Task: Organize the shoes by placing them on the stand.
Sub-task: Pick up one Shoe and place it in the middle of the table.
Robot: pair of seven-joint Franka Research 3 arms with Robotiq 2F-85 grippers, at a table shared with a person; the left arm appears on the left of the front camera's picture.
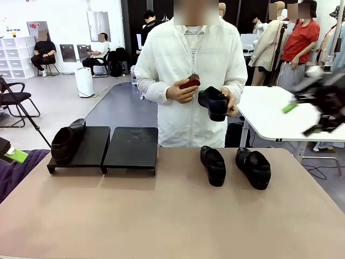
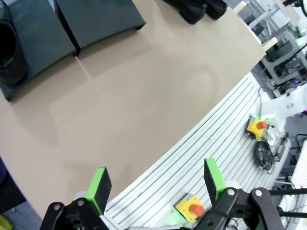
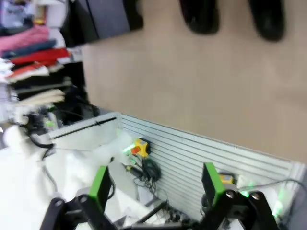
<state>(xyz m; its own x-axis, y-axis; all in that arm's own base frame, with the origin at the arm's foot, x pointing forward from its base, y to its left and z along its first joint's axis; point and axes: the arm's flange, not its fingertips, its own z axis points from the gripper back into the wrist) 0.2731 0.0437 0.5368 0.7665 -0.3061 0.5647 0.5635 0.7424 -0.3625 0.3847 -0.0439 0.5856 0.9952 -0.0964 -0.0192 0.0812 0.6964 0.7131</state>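
Both pincers stand spread and hold nothing. The left pincer [image 2: 156, 179] hangs over the near edge of the bench [image 2: 144, 110], and the right pincer [image 3: 156, 184] is out at its right side.

Two shoes lie free on the bench, the left shoe [image 1: 213, 165] and the right shoe [image 1: 253, 168], near each other and well apart from the stand [image 1: 132, 143]. A third shoe [image 1: 67, 141] rests on the stand's left panel, and the person holds the fourth shoe [image 1: 214, 102] above the far edge.

Each bench shoe has its long axis running from my side to the person's side, a little slanted. Which end is the toe I cannot tell surely.

My worry is the glossy leather: it can slip between the pads if I pinch badly. On the sloped panel a shoe set down carelessly can slide, or push the third shoe. Reaching far, an arm can also meet the person's hands.
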